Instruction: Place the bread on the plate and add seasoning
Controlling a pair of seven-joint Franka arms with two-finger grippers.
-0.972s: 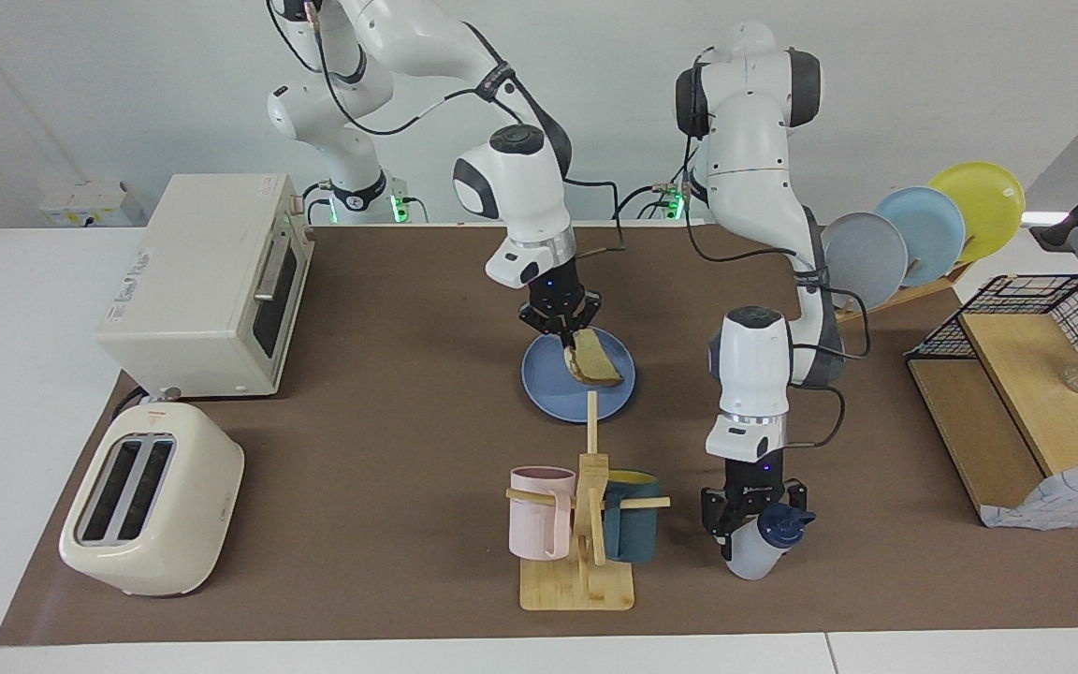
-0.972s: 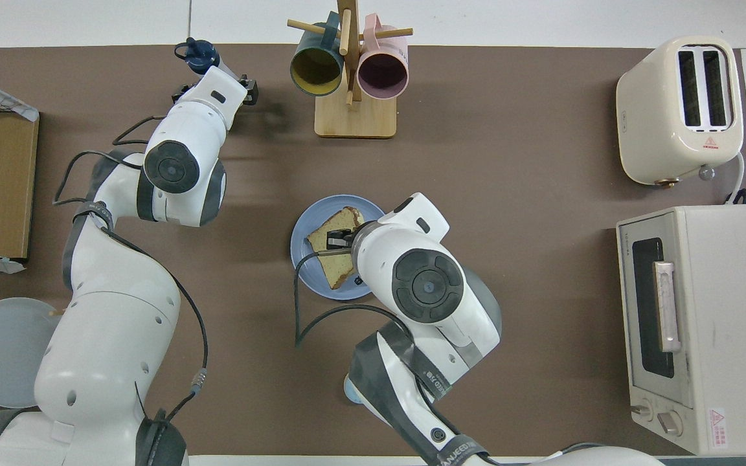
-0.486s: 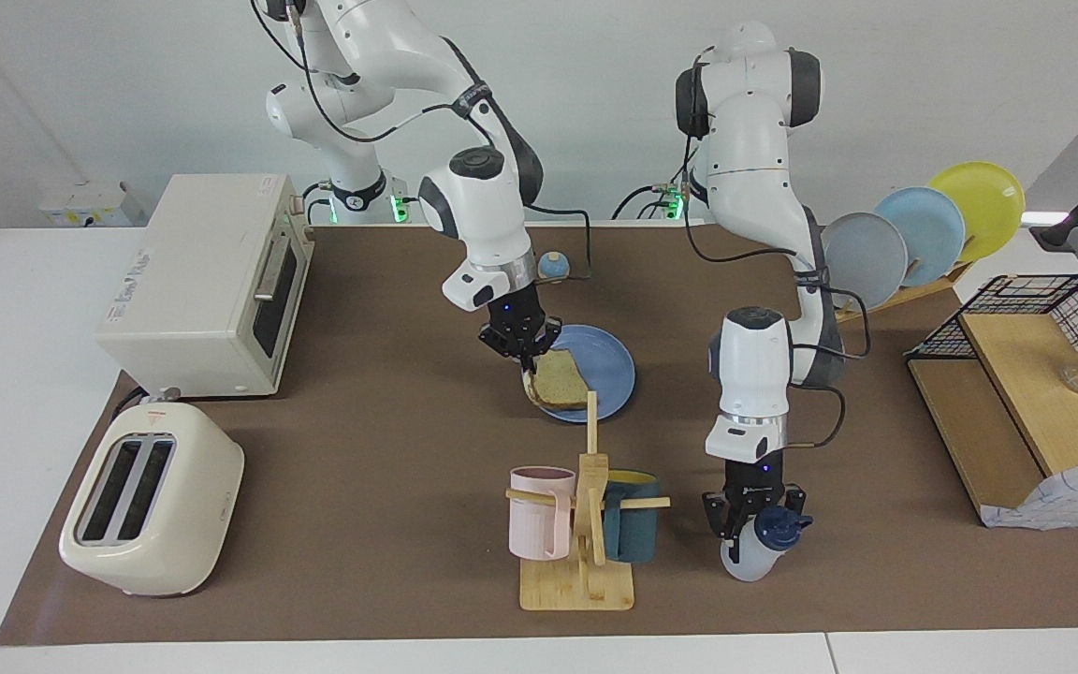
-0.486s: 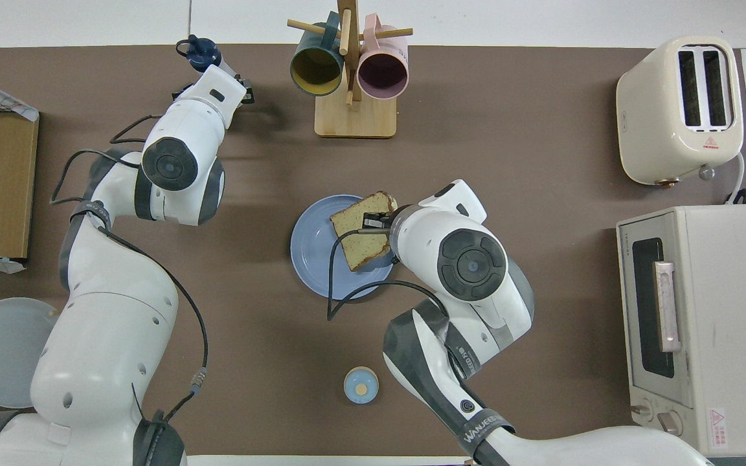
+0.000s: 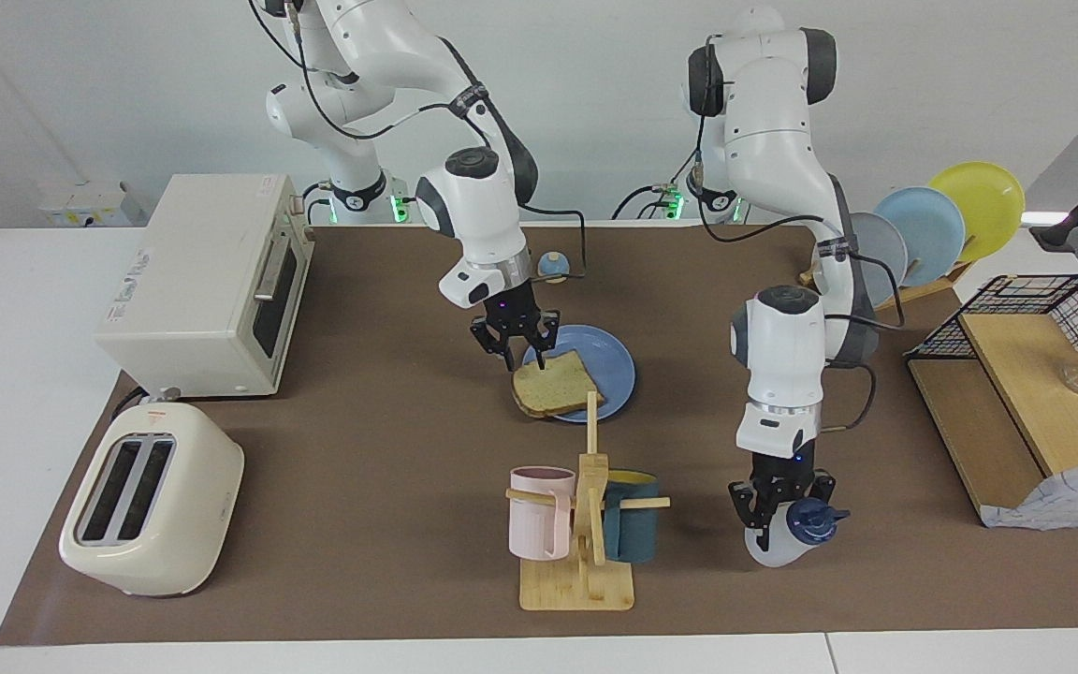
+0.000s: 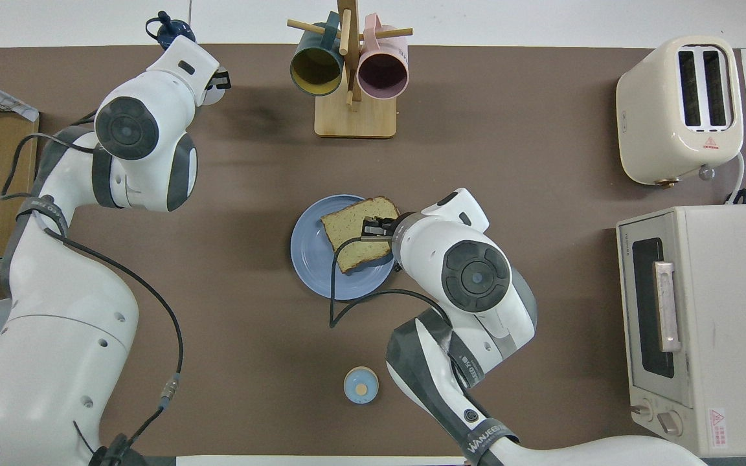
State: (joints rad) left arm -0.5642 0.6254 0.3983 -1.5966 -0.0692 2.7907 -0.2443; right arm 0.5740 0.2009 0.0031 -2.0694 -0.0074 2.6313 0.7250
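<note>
The bread (image 5: 556,386) lies flat on the periwinkle plate (image 5: 616,367) at mid-table, with one corner over the rim. My right gripper (image 5: 520,358) hangs open just above the bread's edge on the right arm's side. From overhead the bread (image 6: 355,230) lies on the plate (image 6: 313,262), and the right gripper (image 6: 374,229) is over the bread's edge. My left gripper (image 5: 776,513) is shut on the seasoning bottle (image 5: 780,550), tilted low over the mat beside the mug tree. Overhead, its navy cap (image 6: 169,30) sticks out past the left gripper (image 6: 216,79).
A mug tree (image 5: 586,524) with a pink and a teal mug stands farther from the robots than the plate. A toaster (image 5: 151,510) and toaster oven (image 5: 207,281) are at the right arm's end. A blue-domed knob (image 5: 553,266), a plate rack (image 5: 923,229) and a wire basket (image 5: 1035,309).
My right gripper lowered the bread flat onto the plate and let go of it. My left gripper moved with the bottle toward the left arm's end of the table.
</note>
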